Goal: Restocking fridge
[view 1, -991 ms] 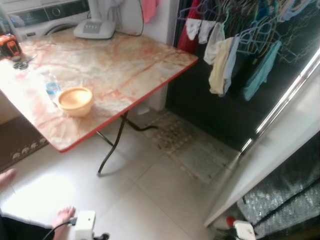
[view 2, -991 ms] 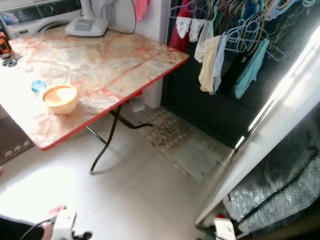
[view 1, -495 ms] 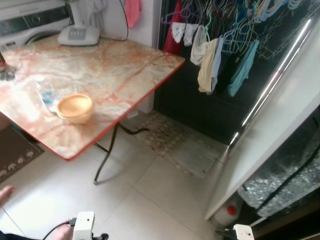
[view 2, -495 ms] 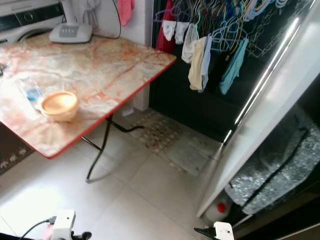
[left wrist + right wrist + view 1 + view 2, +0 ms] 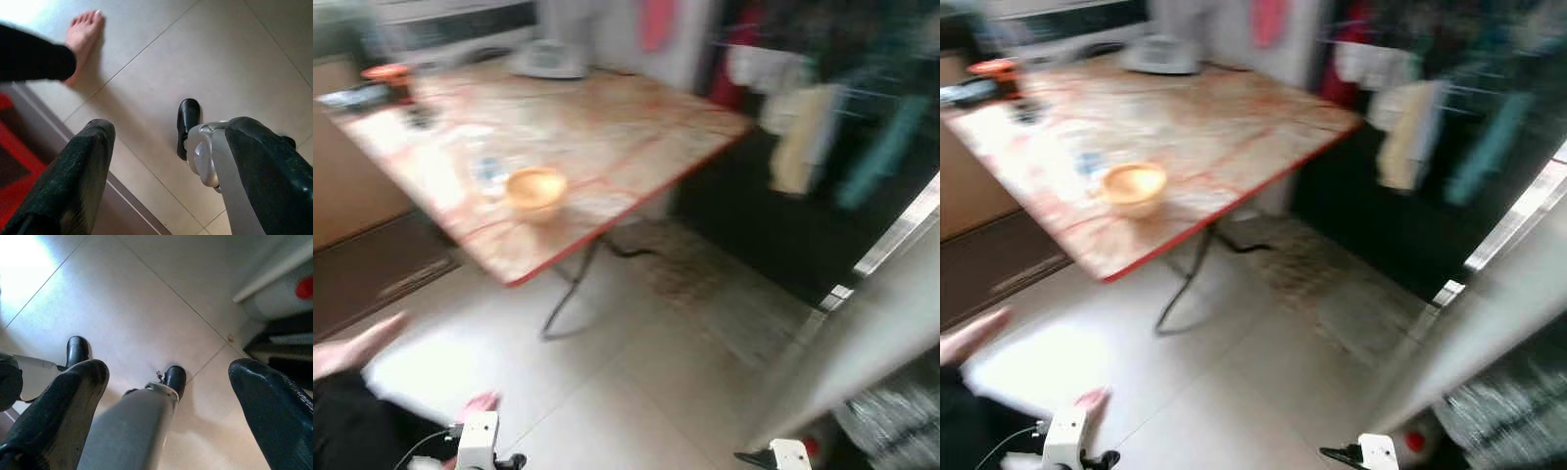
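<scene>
— The fingers, are they doing anything? I can't see from here.

— Both pairs are spread wide with nothing between them. The left gripper (image 5: 161,161) hangs over the pale tiled floor (image 5: 234,63) near a person's bare foot (image 5: 84,34), and the right gripper (image 5: 168,396) hangs over the same tiles. Both arms are idle while it moves; the head views are smeared.

— So where's the stuff for the fridge?

— On the marble-patterned folding table with the red edge (image 5: 636,147), out at about eleven o'clock from the robot. There's a small clear plastic water bottle with a blue label (image 5: 489,174), and just beside it, toward three o'clock, a round yellow-orange bowl (image 5: 534,188). The white upright panel is off at about four o'clock.

— Which would you take first?

— The bottle, I'd guess. It looks light, but thin plastic is smooth and gives under a squeeze, so I'd close across the middle of the body, near the label, not the cap. The bowl looks stiff, probably light. One finger inside the rim and one outside would suit it, and it wants carrying level if anything is in it, which the blur hides.

— Anything else up there?

— A white appliance base (image 5: 546,61) at the far edge and something orange (image 5: 386,73) at the left end.
</scene>
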Robot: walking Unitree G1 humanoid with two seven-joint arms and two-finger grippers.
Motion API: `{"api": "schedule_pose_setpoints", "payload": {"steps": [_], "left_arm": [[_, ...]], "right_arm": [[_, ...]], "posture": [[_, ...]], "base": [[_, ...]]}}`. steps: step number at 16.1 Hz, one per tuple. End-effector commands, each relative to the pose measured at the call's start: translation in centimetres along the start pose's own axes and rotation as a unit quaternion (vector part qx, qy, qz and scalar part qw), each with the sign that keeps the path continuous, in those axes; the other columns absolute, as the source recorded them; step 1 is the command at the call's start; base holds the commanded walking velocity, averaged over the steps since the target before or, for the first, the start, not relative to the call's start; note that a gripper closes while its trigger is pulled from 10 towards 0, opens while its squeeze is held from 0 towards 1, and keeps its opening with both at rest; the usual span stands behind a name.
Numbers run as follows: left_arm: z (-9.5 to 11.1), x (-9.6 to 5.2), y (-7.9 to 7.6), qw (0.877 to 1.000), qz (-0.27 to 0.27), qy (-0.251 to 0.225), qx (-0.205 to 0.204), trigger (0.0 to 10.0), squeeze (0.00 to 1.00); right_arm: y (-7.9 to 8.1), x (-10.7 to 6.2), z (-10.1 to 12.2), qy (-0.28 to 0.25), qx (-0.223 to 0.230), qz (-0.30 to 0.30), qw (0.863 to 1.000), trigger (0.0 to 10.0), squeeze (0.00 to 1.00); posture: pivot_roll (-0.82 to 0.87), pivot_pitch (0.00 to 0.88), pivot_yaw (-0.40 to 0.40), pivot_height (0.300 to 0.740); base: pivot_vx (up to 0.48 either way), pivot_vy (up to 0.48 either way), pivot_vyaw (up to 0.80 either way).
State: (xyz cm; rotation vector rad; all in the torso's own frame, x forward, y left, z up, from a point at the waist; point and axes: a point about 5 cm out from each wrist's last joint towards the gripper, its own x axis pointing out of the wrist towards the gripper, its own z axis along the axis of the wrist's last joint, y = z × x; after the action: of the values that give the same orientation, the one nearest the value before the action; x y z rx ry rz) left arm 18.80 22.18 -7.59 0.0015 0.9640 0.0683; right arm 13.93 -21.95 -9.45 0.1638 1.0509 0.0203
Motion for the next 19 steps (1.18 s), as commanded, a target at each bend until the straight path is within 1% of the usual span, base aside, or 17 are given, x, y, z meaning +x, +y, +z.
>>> {"api": "schedule_pose_setpoints", "payload": {"steps": [1,4,6,7,8,10,11,13,16,17,19], "left_arm": [[-0.5,0.0,-0.2,1.000,-0.001,0.007,-0.003,10.0,0.00],[-0.5,0.0,-0.2,1.000,0.001,0.006,0.000,10.0,0.00],[-0.3,-0.1,0.0,1.000,0.017,-0.011,-0.006,10.0,0.00],[-0.2,-0.1,-0.1,1.000,0.016,-0.017,-0.013,10.0,0.00],[-0.1,-0.1,-0.1,1.000,0.015,-0.021,-0.010,10.0,0.00],[-0.1,-0.1,0.0,1.000,0.016,-0.023,-0.007,10.0,0.00],[0.0,-0.1,0.0,0.999,0.018,-0.028,-0.008,10.0,0.00],[0.2,-0.1,0.1,0.999,0.026,-0.038,-0.001,10.0,0.00],[1.1,-0.4,0.5,0.992,0.071,-0.105,-0.003,10.0,0.00],[1.5,-0.6,0.6,0.987,0.086,-0.135,-0.003,10.0,0.00],[2.3,-0.9,0.7,0.978,0.108,-0.179,0.022,10.0,0.00]], "right_arm": [[-0.4,-0.1,-0.1,0.003,-0.003,-0.005,1.000,10.0,0.00],[-0.4,-0.1,-0.1,0.004,-0.004,-0.004,1.000,10.0,0.00],[-0.4,-0.1,-0.1,0.005,-0.005,-0.002,1.000,10.0,0.00],[-0.4,-0.1,-0.1,0.005,-0.005,-0.002,1.000,10.0,0.00],[-0.4,-0.1,-0.1,0.005,-0.005,-0.002,1.000,10.0,0.00],[-0.4,-0.1,-0.1,0.004,0.000,-0.002,1.000,10.0,0.00],[-0.3,-0.1,-0.2,0.002,0.011,-0.003,1.000,10.0,0.00],[-0.3,-0.1,-0.2,0.003,0.010,-0.002,1.000,10.0,0.00],[-0.3,-0.1,-0.2,0.001,0.013,-0.001,1.000,10.0,0.00],[-0.3,-0.1,-0.2,0.001,0.013,-0.001,1.000,10.0,0.00],[-0.4,-0.1,-0.1,0.001,0.013,-0.001,1.000,10.0,0.00]], "posture": [[0.04,0.029,-0.058,0.740],[0.04,0.029,-0.059,0.740],[0.04,0.031,-0.059,0.740],[0.04,0.030,-0.060,0.740],[0.04,0.030,-0.060,0.740],[0.04,0.030,-0.059,0.740],[0.04,0.031,-0.059,0.740],[0.04,0.030,-0.058,0.740],[0.04,0.031,-0.060,0.740],[0.04,0.030,-0.060,0.740],[0.04,0.030,-0.060,0.740]], "base": [[0.000,0.000,0.80],[0.000,0.000,0.63],[0.000,0.000,0.62],[0.000,0.000,0.62],[0.000,0.000,0.60],[0.000,0.000,0.00],[0.000,0.000,0.00],[0.000,0.000,0.00],[0.000,0.000,0.00],[0.000,0.000,0.00],[0.000,0.000,0.00]]}}
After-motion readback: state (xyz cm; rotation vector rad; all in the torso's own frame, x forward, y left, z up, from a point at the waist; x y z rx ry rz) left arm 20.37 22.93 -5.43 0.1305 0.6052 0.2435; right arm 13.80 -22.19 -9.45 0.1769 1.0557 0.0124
